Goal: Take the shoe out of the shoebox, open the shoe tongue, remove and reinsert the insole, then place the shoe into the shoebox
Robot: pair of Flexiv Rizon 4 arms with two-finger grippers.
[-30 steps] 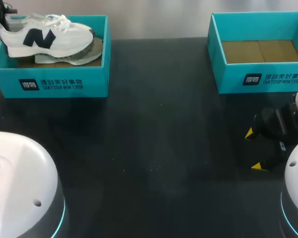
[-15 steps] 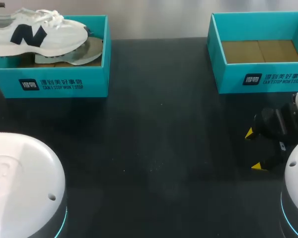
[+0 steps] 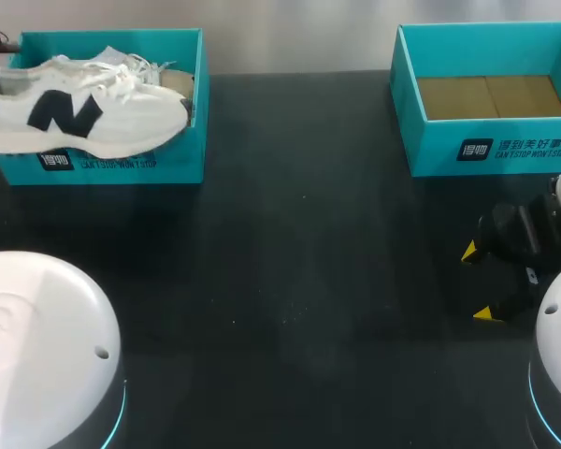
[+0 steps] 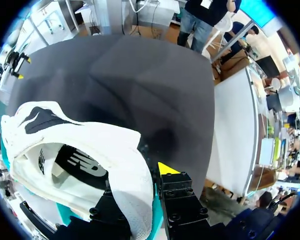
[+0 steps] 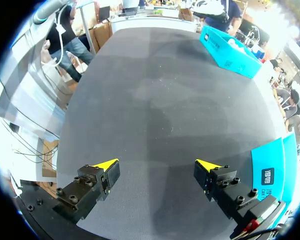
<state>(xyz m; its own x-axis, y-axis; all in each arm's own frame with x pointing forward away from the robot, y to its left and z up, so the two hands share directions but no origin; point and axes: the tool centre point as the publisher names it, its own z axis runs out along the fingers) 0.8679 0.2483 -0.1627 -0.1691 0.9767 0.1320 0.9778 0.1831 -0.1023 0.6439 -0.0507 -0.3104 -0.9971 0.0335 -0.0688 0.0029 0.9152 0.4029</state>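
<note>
Taking-out step: left gripper (image 4: pixel 142 187) pinches the white sneaker (image 3: pixel 84 117) by its heel above the teal shoebox (image 3: pixel 122 170) at ten o'clock; right gripper (image 5: pixel 157 172) gapes empty. Next, likely: lower it onto the table (image 3: pixel 290 281).

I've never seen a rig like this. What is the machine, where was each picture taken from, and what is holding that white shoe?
This is a two-armed robot at a black table. One picture looks down from above and behind it; the two round ones come from cameras on its wrists. The left tool grips a white shoe by the heel, lifted over the teal left box. The right box holds no shoe. The right tool is open and empty above the table.
</note>
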